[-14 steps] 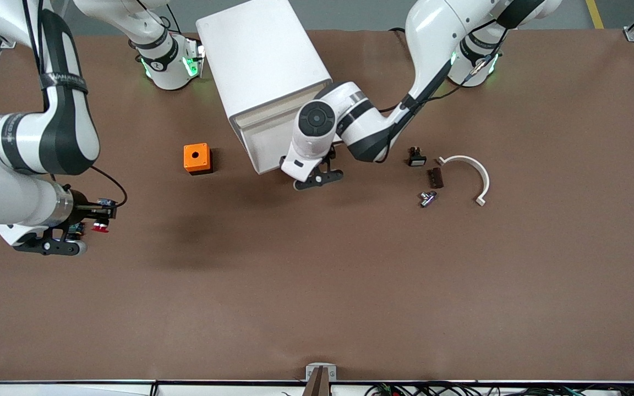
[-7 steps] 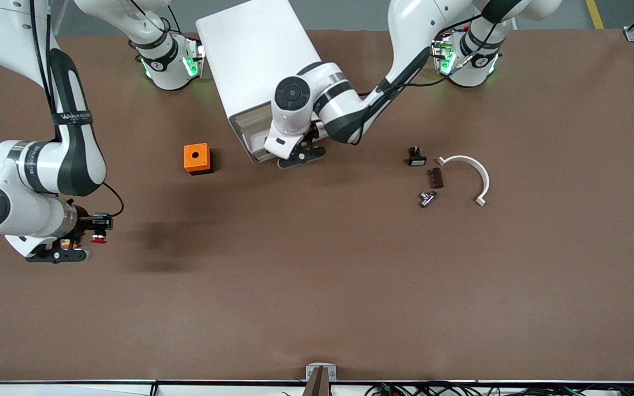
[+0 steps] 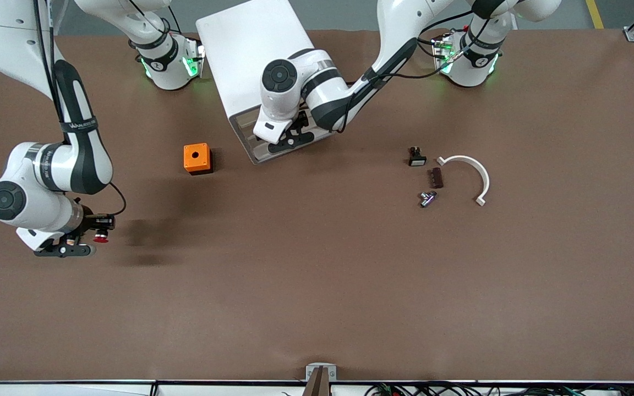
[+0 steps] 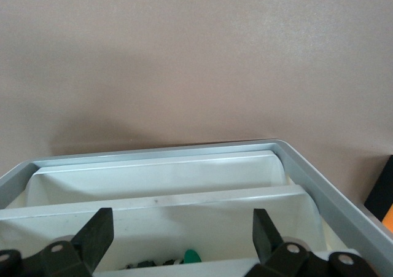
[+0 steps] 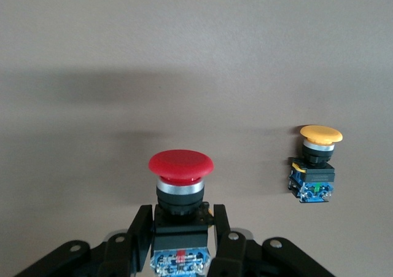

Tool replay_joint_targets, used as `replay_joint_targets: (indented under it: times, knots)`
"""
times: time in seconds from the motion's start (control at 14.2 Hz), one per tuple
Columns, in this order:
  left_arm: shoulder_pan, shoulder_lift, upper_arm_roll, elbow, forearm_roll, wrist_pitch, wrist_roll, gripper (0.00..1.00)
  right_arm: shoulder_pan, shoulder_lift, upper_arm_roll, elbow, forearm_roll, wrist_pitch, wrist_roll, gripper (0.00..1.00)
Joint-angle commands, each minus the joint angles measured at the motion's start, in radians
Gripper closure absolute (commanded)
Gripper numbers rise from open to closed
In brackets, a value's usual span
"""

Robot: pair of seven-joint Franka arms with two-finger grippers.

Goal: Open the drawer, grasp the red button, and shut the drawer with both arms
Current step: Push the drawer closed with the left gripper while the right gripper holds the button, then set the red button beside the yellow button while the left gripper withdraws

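Observation:
The white cabinet stands between the arm bases, its stacked drawers facing the front camera. My left gripper is open right at the drawer fronts. In the left wrist view its fingers straddle a white drawer that stands slightly open, with a green item and dark bits inside. My right gripper is shut on the red-capped button, low over the table at the right arm's end. The right wrist view shows the red cap above the shut gripper.
An orange-yellow-capped button stands on the table beside the held one. An orange cube with a hole sits beside the cabinet. Toward the left arm's end lie a black switch, a brown piece, a metal part and a white curved piece.
My left gripper has moved in against the cabinet front and the drawer has slid inward. My right gripper has lowered the red button toward the table.

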State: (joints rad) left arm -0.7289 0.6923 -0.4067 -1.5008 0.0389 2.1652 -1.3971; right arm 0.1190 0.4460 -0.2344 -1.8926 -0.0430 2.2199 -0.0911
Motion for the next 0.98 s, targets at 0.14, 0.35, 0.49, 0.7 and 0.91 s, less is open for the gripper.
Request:
replay_joint_targets:
  times: [0.14,0.35,0.49,0.7,0.91]
  knots:
    - [0.107,-0.042,0.019,-0.002,-0.001,-0.008,0.14,0.0,-0.047,-0.017,0.018,-0.092,-0.021,0.132,-0.015,0.99]
    - [0.262,-0.077,0.019,0.036,-0.001,-0.111,0.326,0.0,-0.048,0.017,0.018,-0.092,-0.021,0.144,-0.013,0.96]
    - [0.337,-0.08,0.019,0.076,0.001,-0.189,0.453,0.0,-0.05,0.034,0.018,-0.094,-0.021,0.168,-0.013,0.95]
    - [0.394,-0.109,0.031,0.088,0.076,-0.234,0.521,0.0,-0.053,0.063,0.015,-0.094,-0.023,0.201,-0.015,0.95]
    - [0.482,-0.154,0.029,0.087,0.115,-0.274,0.591,0.0,-0.059,0.082,0.015,-0.094,-0.023,0.221,-0.021,0.95]
